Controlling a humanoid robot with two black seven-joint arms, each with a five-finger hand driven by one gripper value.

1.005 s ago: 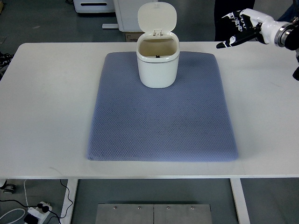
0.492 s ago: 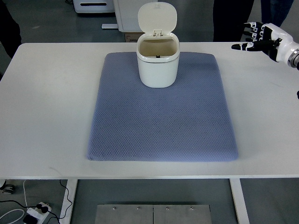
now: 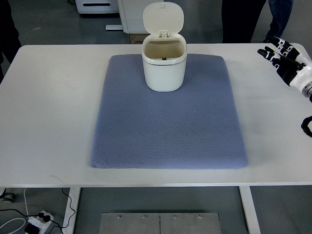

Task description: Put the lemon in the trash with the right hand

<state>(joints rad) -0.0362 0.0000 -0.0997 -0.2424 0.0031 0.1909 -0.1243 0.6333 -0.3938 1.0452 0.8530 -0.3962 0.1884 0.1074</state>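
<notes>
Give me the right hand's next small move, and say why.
Probably ease the right hand off toward the table's right edge: it holds nothing, no lemon shows on the mat, and the trash can stands open, its inside not fully visible.

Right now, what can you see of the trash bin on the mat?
The trash bin is a small cream-white container that looks like plastic, with rounded corners. It stands upright at the far middle of the blue-grey mat. Its hinged lid is flipped up and back, leaving the mouth open. The inside looks shadowed, and no lemon is visible. Nothing touches it except the mat.
</notes>
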